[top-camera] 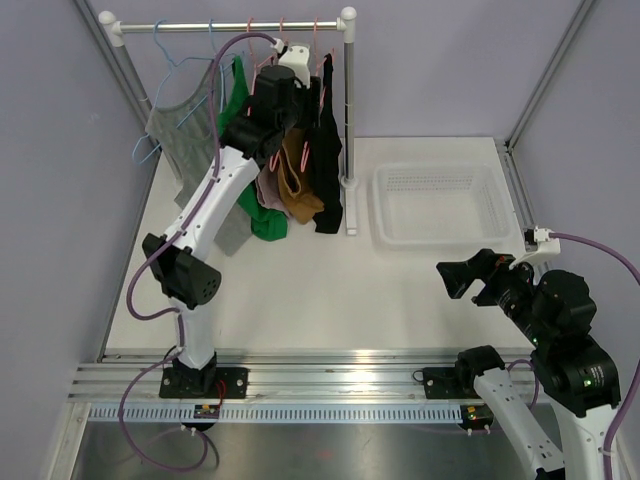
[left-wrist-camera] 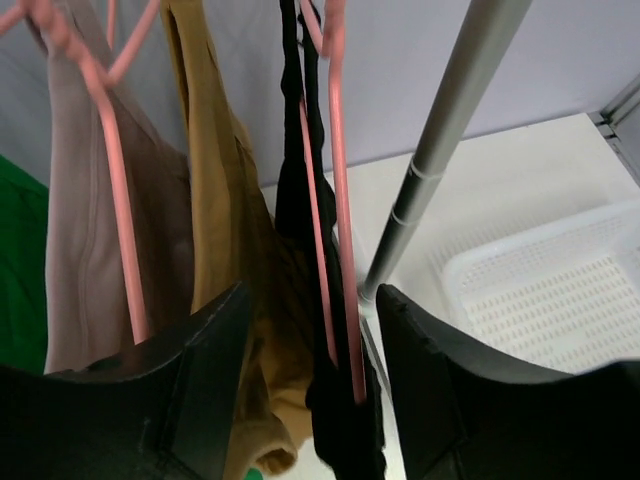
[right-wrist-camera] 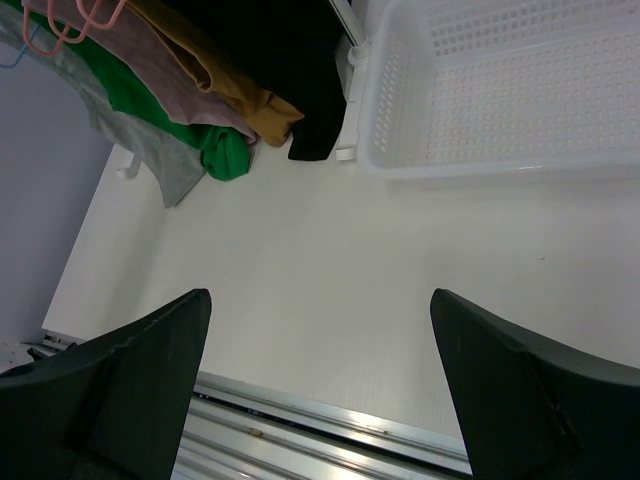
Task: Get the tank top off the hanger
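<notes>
Your left fingers (left-wrist-camera: 215, 350) stood parted astride the black tank top (left-wrist-camera: 293, 200), which hung long-axis vertical on its thin pink hanger (left-wrist-camera: 336, 200) at the silver rail's (top-camera: 230, 27) right end. Your right fingers (right-wrist-camera: 150, 360), spread and empty, hovered well apart over the white tabletop (top-camera: 330, 290).

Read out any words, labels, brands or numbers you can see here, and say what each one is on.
No text can be read in any view.
The hanging clothes, pink hangers, white basket and rail carry no visible print.
Tiny coloured marks on the arm bases are too small to read.
</notes>
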`<state>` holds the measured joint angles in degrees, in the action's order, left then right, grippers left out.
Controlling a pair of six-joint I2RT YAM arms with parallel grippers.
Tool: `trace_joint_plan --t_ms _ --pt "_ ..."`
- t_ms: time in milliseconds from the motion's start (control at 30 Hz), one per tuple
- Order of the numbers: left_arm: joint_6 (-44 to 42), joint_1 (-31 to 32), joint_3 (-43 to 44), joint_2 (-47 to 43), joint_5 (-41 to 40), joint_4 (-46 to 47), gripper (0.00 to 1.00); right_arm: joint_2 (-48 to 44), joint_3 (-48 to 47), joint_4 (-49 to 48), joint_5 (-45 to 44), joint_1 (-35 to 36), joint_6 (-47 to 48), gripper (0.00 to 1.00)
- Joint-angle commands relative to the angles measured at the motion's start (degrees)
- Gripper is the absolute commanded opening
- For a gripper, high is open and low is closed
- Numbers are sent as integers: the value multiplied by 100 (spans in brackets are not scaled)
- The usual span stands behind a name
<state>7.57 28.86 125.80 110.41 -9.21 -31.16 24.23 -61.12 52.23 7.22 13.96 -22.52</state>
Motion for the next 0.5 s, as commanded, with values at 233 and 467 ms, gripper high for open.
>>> trace_joint_plan --t_ms 233,467 --pt "-397 32 1149 719 -222 277 22 20 109 -46 280 46 143 98" --pt "-248 49 1219 693 -186 207 0 55 92 -107 253 37 126 98"
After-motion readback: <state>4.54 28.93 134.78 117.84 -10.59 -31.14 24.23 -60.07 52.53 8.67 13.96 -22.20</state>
